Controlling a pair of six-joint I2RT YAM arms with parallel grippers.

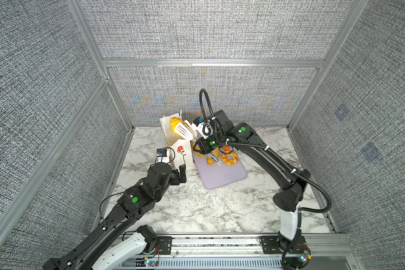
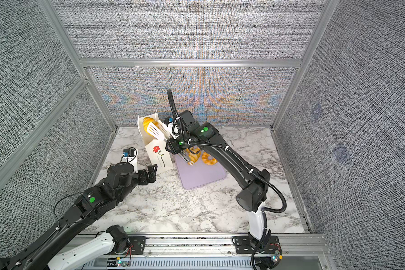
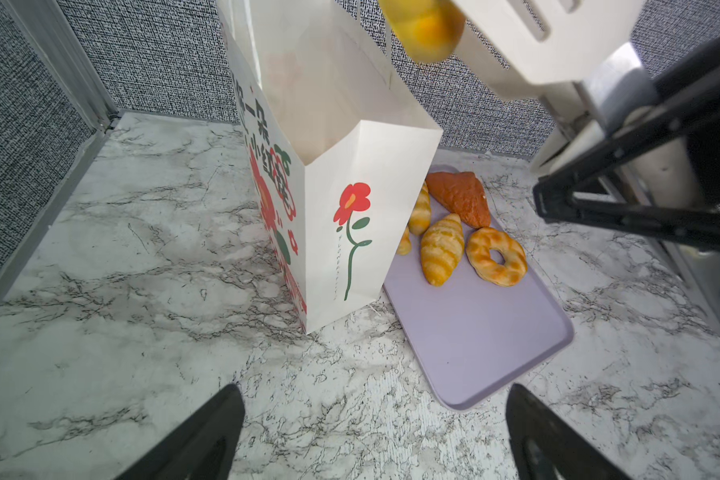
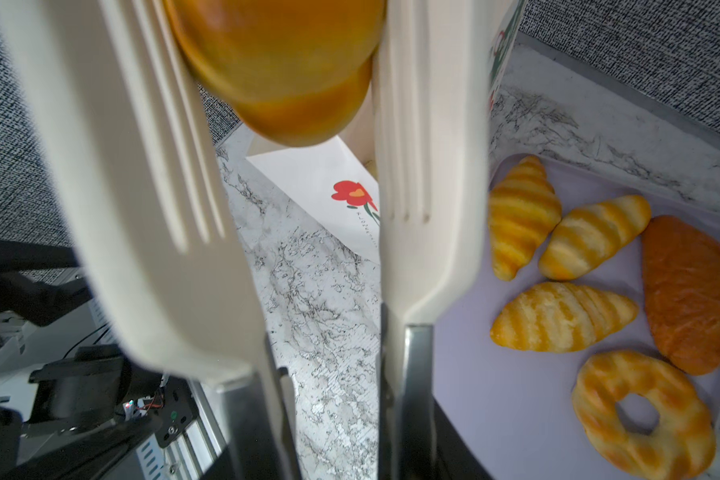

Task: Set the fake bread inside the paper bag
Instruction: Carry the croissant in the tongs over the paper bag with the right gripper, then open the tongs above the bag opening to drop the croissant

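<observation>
- Your right hand (image 1: 206, 149) is clenched on white tongs (image 1: 184, 131), which pinch one fake bread (image 1: 174, 123) above the paper bag (image 1: 182, 159) mouth.
- Your left hand (image 3: 375, 419) is released, empty, near the bag.

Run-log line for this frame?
right hand: shut on tongs | tongs: bread over paper bag | left hand: open | tray: five pieces visible

Black-and-white arms (image 1: 267, 163) bear green dots (image 1: 243, 128) and ribbed cables (image 1: 250, 145).
</observation>
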